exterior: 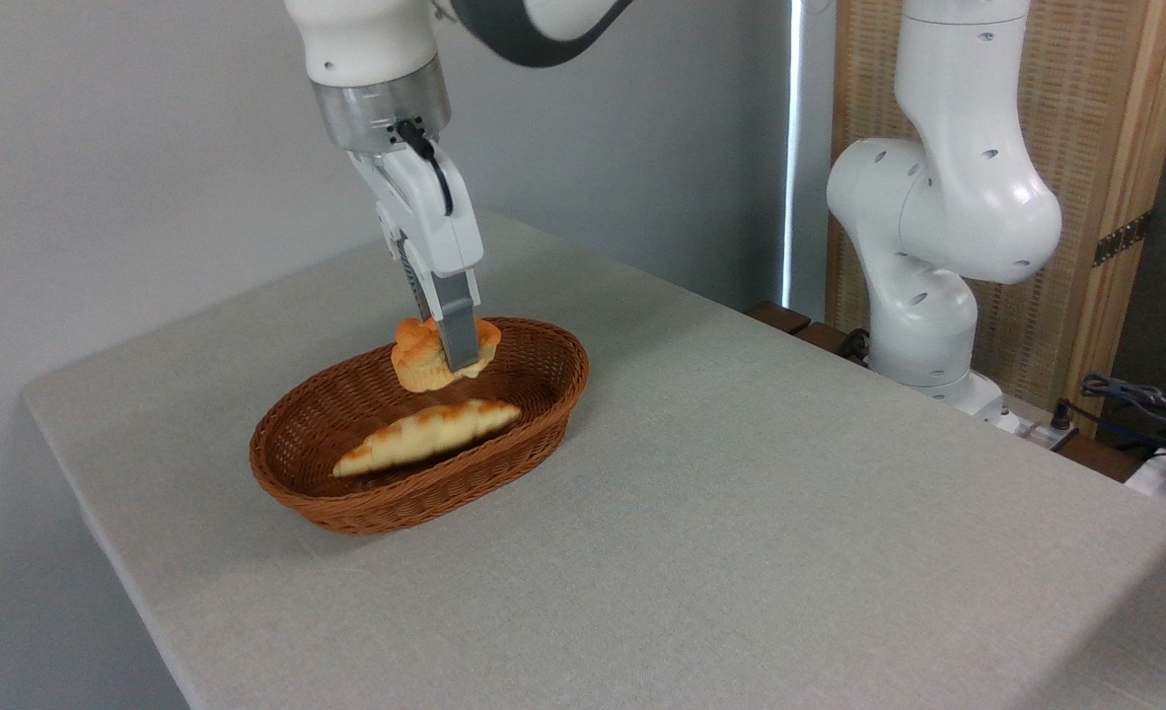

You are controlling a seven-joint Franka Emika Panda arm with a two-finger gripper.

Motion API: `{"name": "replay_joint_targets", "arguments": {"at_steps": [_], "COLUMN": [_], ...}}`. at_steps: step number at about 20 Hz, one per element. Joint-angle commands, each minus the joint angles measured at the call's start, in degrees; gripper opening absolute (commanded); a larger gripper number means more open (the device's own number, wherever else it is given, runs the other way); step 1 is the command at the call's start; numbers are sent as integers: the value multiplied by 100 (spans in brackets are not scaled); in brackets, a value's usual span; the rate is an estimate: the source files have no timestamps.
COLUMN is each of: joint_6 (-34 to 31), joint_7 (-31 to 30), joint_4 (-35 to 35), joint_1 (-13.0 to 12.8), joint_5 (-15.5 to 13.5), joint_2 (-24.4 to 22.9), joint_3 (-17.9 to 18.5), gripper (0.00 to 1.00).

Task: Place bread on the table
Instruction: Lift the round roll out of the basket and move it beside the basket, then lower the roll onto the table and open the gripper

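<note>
The bread point(423, 362) is a small round bun with a golden-orange knotted top and a paler ridged base, sitting roughly upright and pinched at its right side by the end effector point(457, 353), whose grey finger covers part of it. It appears to hang clear above the inside of the basket, though the angle leaves that gap uncertain. The surface point(741, 513) is a large rectangle under a plain light grey-beige cloth, and the bun is not on it.

One fixed view — raised, off the table point(741, 552) corner; angled down across it, mid-range.
</note>
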Motion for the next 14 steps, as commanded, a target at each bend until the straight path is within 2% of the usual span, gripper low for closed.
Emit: {"name": "replay_joint_targets", "arguments": {"at_steps": [1, 3, 7, 11, 12, 14], "joint_6": [224, 576, 1217, 1930, 2027, 2046], "joint_7": [482, 501, 475, 440, 440, 440], "joint_4": [190, 190, 190, 172, 172, 146], "joint_1": [-40, -40, -31, -31, -31, -31], "joint_5": [376, 412, 482, 859, 921, 974], "joint_2": [249, 381, 890, 1453, 1532, 1533], "joint_3": [404, 623, 694, 694, 686, 686], "gripper": [38, 38, 38, 43, 50, 85]}}
